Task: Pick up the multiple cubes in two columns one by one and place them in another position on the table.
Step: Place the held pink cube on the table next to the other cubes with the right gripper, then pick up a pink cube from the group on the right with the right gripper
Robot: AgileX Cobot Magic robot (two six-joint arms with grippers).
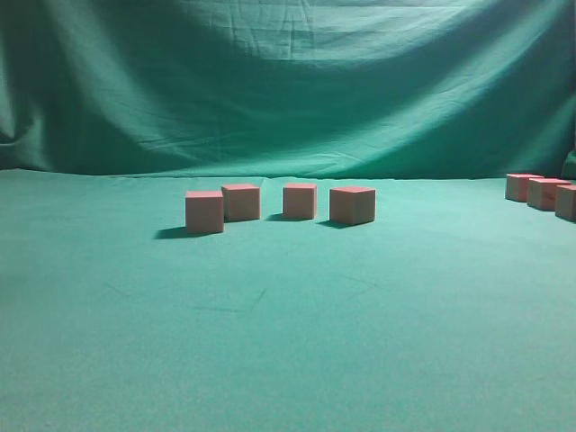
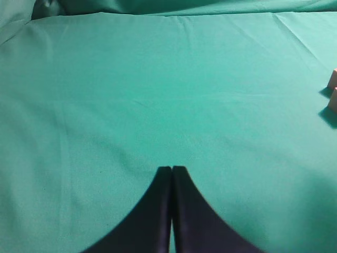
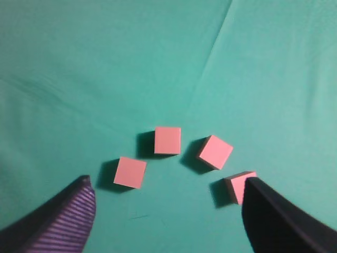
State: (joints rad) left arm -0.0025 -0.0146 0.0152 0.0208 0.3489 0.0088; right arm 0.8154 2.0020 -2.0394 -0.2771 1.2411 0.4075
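Several cubes with pink tops stand in a loose row mid-table in the exterior view, from the leftmost cube (image 1: 204, 211) to the rightmost cube (image 1: 352, 205). Three more cubes (image 1: 546, 193) sit at the far right edge. The right wrist view looks down on the middle group from high above: one cube (image 3: 130, 172), another (image 3: 167, 140), a turned one (image 3: 215, 152). My right gripper (image 3: 167, 182) is open with nothing between its fingers; the right finger (image 3: 284, 221) partly covers a further cube (image 3: 238, 185). My left gripper (image 2: 171, 168) is shut over bare table (image 2: 158, 95). Neither gripper shows in the exterior view.
The green backdrop cloth (image 1: 288, 81) hangs behind the table. Two cube edges (image 2: 333, 89) show at the right border of the left wrist view. A fold in the table cloth (image 3: 210, 58) runs diagonally beyond the cubes.
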